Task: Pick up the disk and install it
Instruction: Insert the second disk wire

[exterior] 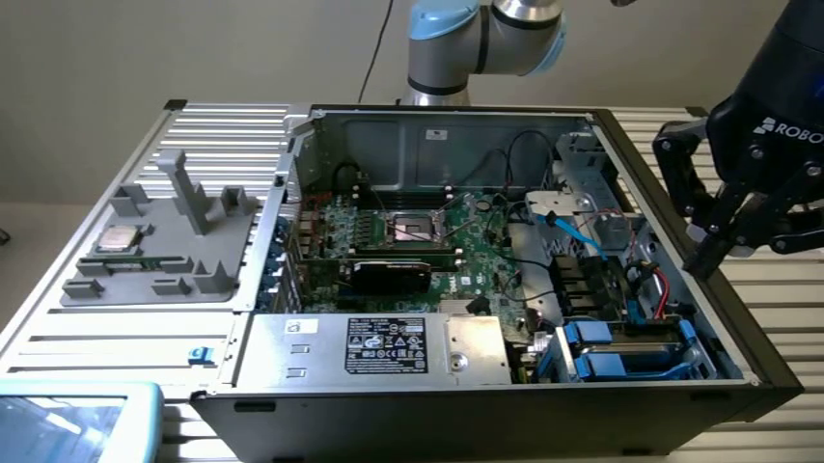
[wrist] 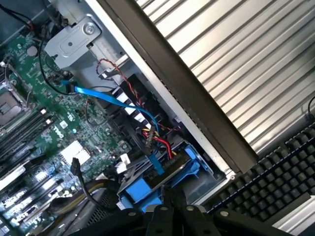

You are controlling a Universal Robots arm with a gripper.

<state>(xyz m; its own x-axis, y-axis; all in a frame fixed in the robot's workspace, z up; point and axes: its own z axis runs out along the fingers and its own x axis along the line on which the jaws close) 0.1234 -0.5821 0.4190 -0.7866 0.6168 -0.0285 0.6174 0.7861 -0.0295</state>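
Note:
The disk (exterior: pixel 627 349) lies low in the drive bay at the near corner of the open computer case (exterior: pixel 451 121), on the exterior view's right. Its bright blue rails and end tabs frame it, and a blue cable runs down to it. My black gripper (exterior: pixel 716 253) hangs above the case's side wall on the exterior view's right, apart from the disk. In the wrist view the disk (wrist: pixel 156 183) sits just beyond my gripper (wrist: pixel 172 197), whose fingers are shut together with nothing between them.
A silver power supply box (exterior: pixel 373 347) with a black label fills the case's front. The motherboard (exterior: pixel 412 241) lies in the middle. A grey fixture tray (exterior: pixel 168 260) with a processor chip (exterior: pixel 120 238) stands on the exterior view's left. A black keyboard (wrist: pixel 288 179) lies outside the case.

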